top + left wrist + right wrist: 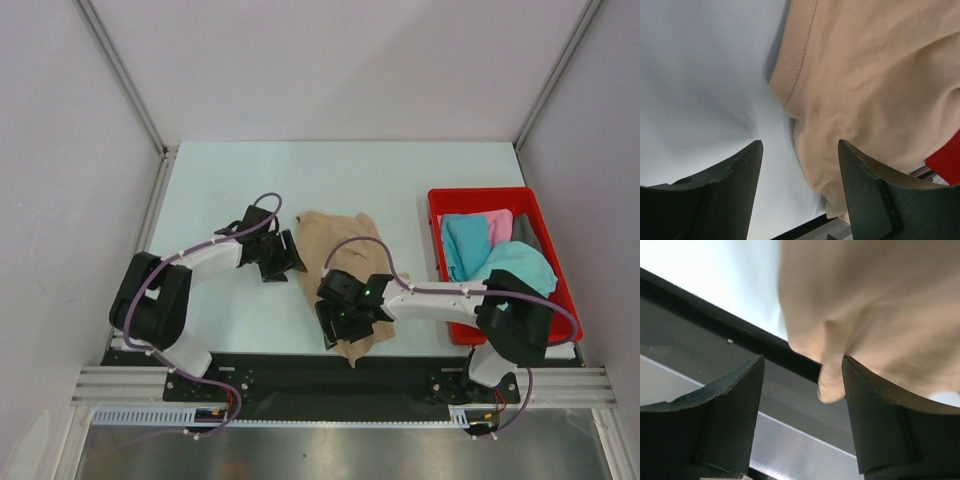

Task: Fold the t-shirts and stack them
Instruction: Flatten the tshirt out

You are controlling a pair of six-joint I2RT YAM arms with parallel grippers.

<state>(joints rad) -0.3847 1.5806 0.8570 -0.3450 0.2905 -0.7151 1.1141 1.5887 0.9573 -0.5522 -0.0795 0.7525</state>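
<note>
The tan t-shirt (335, 235) lies crumpled mid-table, and its near corner hangs over the table's front edge. My left gripper (293, 258) is open at the shirt's left edge; in the left wrist view (800, 142) the tan cloth (875, 75) lies ahead and reaches in between the jaws from the right. My right gripper (332, 332) is open over the shirt's near corner; in the right wrist view (802, 358) a fold of the cloth (875, 295) hangs by the right finger. Teal shirts (470, 245) and a pink one (498, 225) lie in the bin.
The red plastic bin (480, 193) stands at the right of the table; its corner shows in the left wrist view (945, 162). The black front rail (690, 315) runs under the right gripper. White walls and metal posts enclose the table (230, 190).
</note>
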